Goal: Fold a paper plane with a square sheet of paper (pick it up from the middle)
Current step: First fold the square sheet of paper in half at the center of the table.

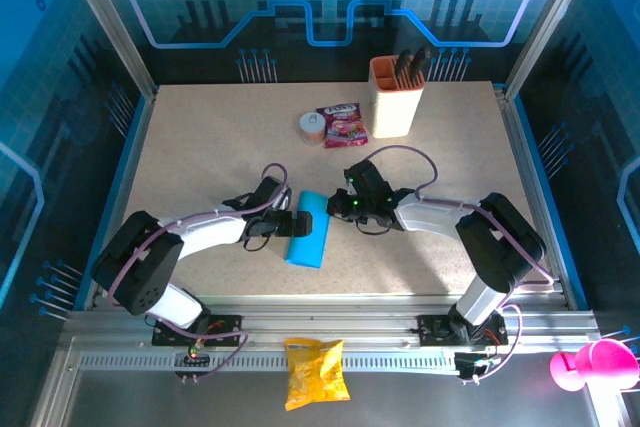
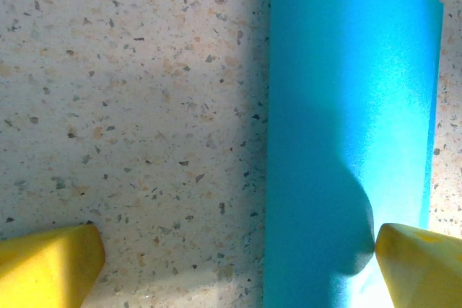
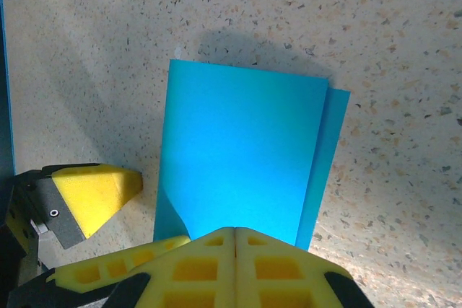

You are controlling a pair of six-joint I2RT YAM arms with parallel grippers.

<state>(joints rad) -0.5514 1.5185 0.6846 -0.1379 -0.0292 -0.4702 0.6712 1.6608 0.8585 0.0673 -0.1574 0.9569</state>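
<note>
From above, the speckled table (image 1: 200,147) carries the square sheet of paper (image 1: 309,229), folded double, midway between both arms. The right wrist view reveals its offset lower layer. The left gripper (image 2: 238,265) gapes wide across it, while the right gripper (image 3: 236,239) is closed at its near edge, which the fingers hide

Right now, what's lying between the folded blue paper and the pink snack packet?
Nothing. In the top view, the table between the blue paper and the snack packet is bare speckled surface.
</note>
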